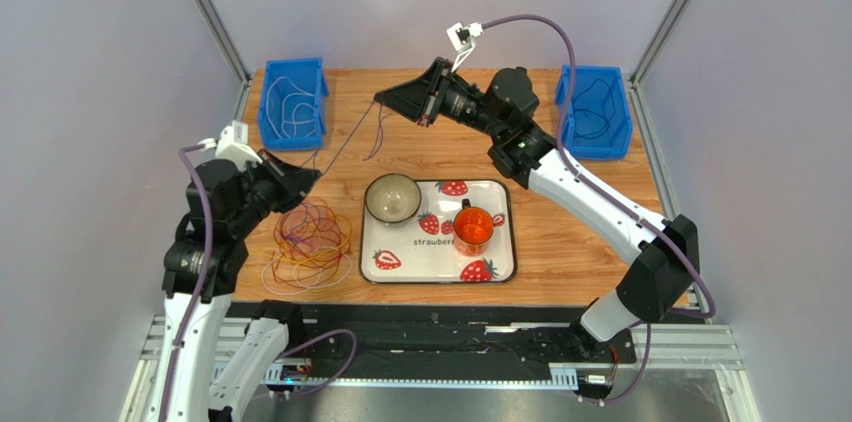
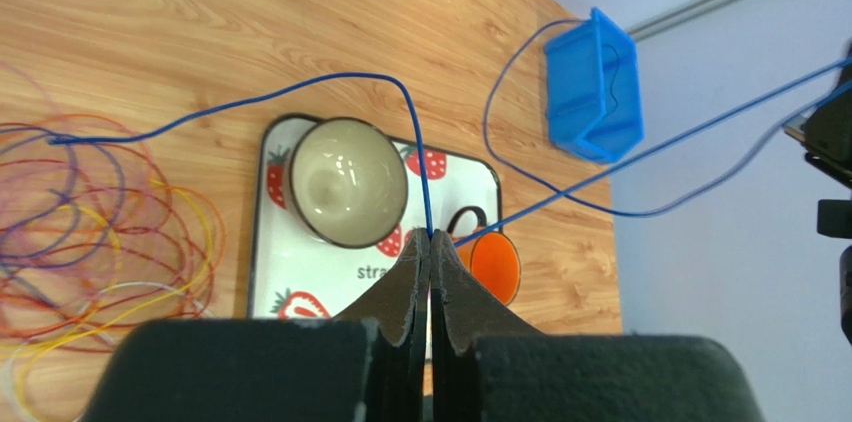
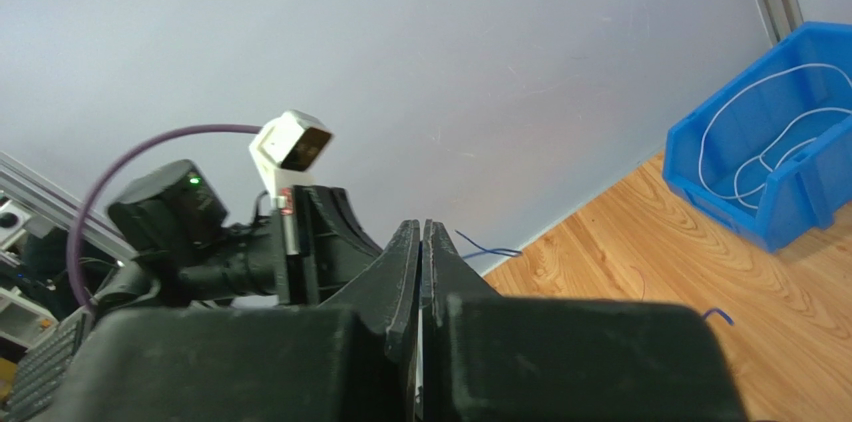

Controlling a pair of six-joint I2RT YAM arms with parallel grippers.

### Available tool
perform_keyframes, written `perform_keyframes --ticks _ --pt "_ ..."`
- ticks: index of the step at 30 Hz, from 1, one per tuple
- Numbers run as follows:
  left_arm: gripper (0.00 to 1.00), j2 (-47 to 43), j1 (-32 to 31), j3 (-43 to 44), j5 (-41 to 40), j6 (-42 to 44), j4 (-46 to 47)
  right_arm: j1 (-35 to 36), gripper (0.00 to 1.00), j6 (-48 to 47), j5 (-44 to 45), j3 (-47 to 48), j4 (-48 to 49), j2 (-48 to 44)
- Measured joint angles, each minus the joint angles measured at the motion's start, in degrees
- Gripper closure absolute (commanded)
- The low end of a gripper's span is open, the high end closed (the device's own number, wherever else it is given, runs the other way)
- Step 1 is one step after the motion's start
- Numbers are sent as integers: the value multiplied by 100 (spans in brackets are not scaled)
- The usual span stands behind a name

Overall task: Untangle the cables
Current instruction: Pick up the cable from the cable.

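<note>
From above, two arms work over a wooden table (image 1: 570, 232) carrying one strawberry tray (image 1: 505, 247), with one bowl (image 1: 392, 199) and one orange cup (image 1: 473, 229) on it, and two blue bins (image 1: 266, 107) (image 1: 622, 117) at the far corners. The cables (image 1: 312, 240) lie in one loose tangle left of the tray. A single blue cable (image 1: 345, 140) stretches through the air from the left gripper (image 1: 308, 177) up to the right gripper (image 1: 382, 99). The left wrist view shows the left gripper (image 2: 431, 235) pinched tight on the blue cable (image 2: 345, 74), which trails back to the tangle (image 2: 100, 212). In the right wrist view the right gripper (image 3: 421, 229) has its fingers pressed together, though the held strand is hidden there; one bin (image 3: 790, 197) holds white wire.
</note>
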Motion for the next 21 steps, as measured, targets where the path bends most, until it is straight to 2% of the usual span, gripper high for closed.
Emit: perform_keyframes --ticks 1,5,6,7,13,15,21 --pt "91 7 -4 -195 127 -109 181 -48 100 85 -17 -79 28 -61" --pt "78 260 -2 -726 743 -446 815 -221 100 293 20 -299 87 -138" --pt "74 352 -2 -782 852 -483 894 -267 100 330 57 -337 118 -149" --pt "66 450 -2 -824 960 -520 966 -286 100 352 79 -348 118 -164" --pt "42 831 0 -876 1475 -619 1298 -378 100 337 199 -352 116 -459" --pt "38 774 0 -863 1523 -586 1311 -396 100 282 212 -310 103 -551" --pt "38 632 0 -323 1368 -199 699 -476 100 -66 297 -48 -111 -660"
